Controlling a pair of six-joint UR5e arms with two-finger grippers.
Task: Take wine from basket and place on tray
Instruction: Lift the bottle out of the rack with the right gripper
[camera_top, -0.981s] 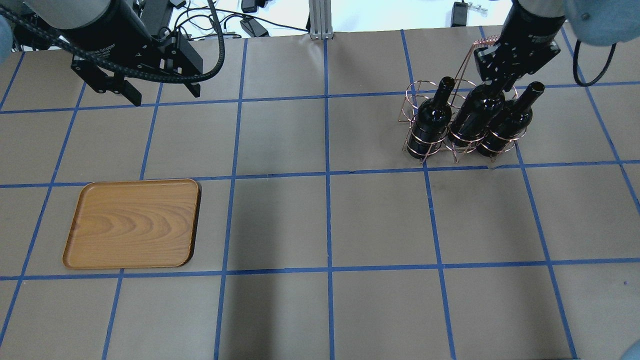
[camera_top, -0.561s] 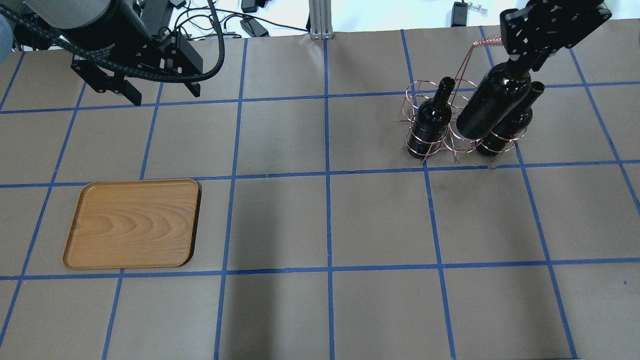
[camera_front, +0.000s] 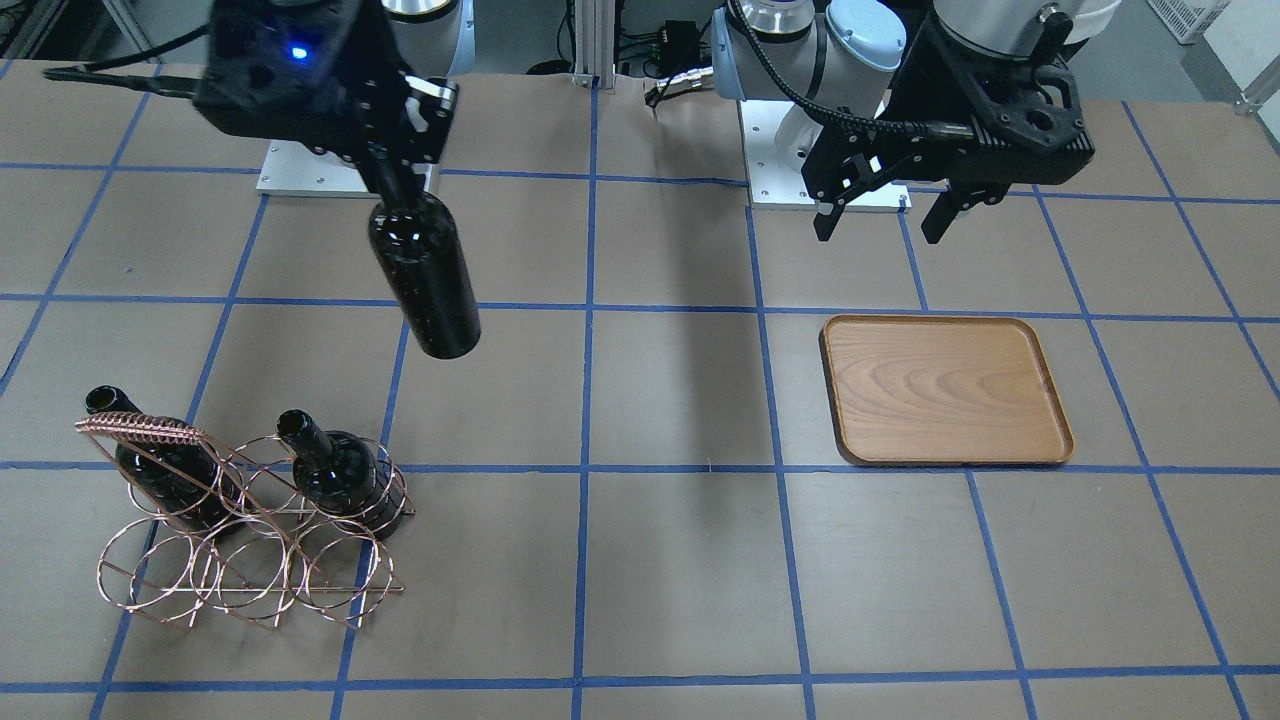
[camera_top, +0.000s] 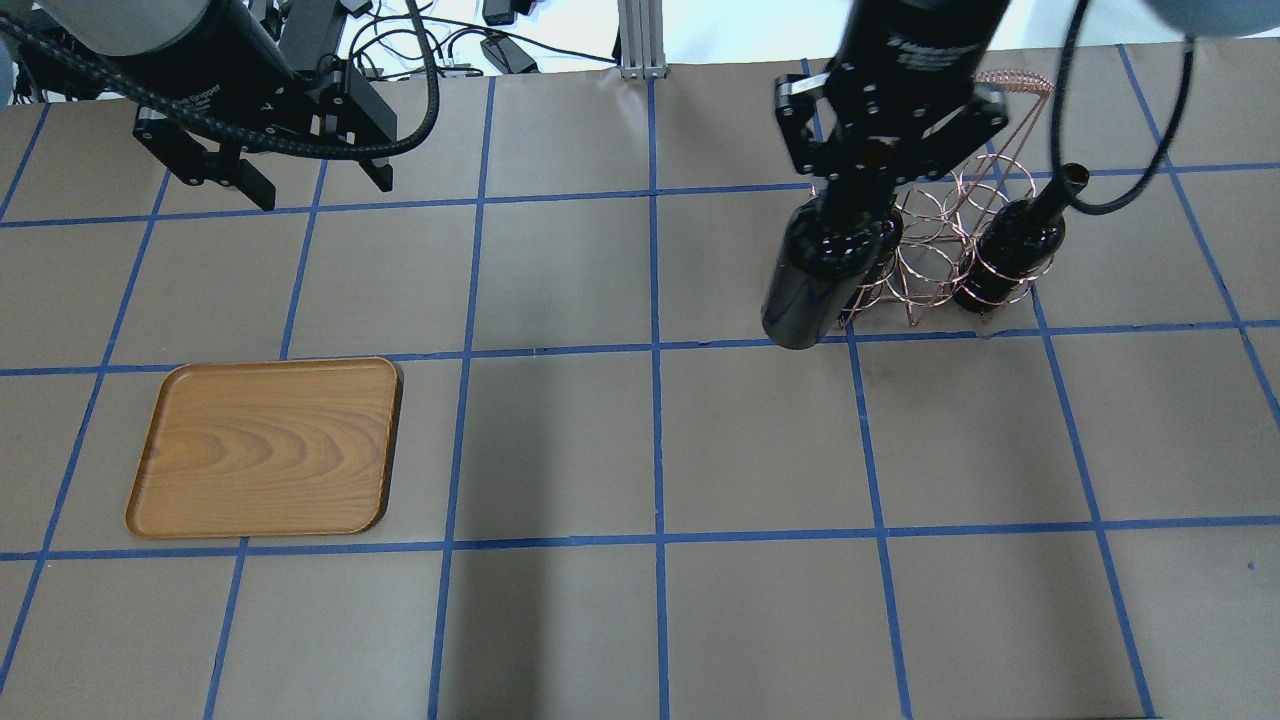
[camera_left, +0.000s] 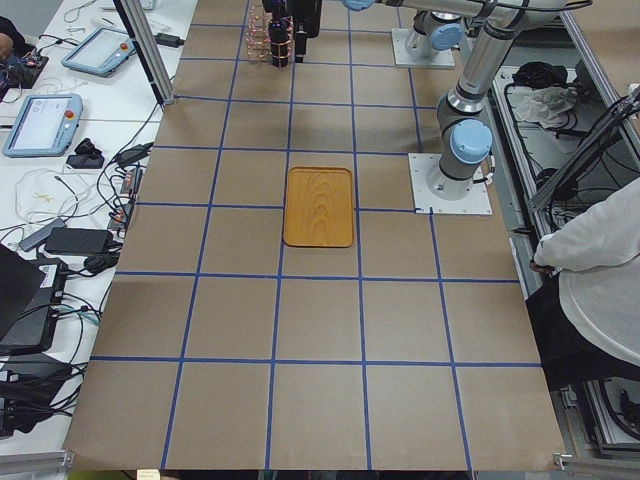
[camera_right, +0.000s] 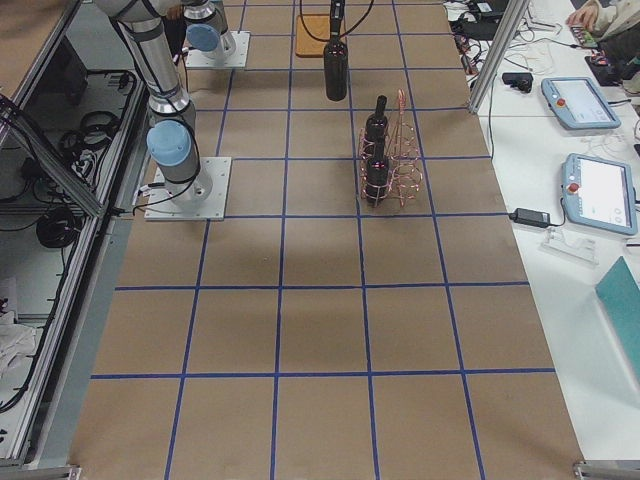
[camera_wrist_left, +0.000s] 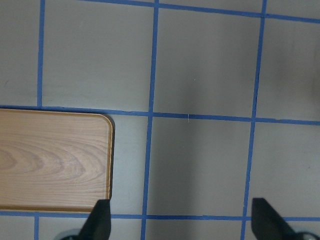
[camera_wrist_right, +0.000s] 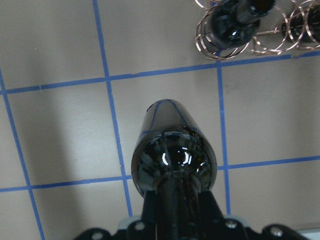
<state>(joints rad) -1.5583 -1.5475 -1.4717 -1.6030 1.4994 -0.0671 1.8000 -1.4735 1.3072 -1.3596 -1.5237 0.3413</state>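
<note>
Table (camera_top: 640, 440): I read it on the overhead view, 12 o'clock being the far edge. The surface is covered in brown paper, ruled into squares by blue tape. Directly on it:

- Tray (camera_top: 265, 447), flat, at 8 o'clock.
- Basket (camera_front: 245, 575), at 2 o'clock, well apart from the tray, with two bottles (camera_front: 345, 480) standing in its outer rings.
- Two pale base plates (camera_front: 830, 190), at 5 and 7 o'clock on the robot's edge, seen on the front-facing view.

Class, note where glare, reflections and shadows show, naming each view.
Right wrist view: white glints on the glossy dark glass wine bottle. Overhead view: soft shadow bands across the brown table; background beyond blown out white.
</note>
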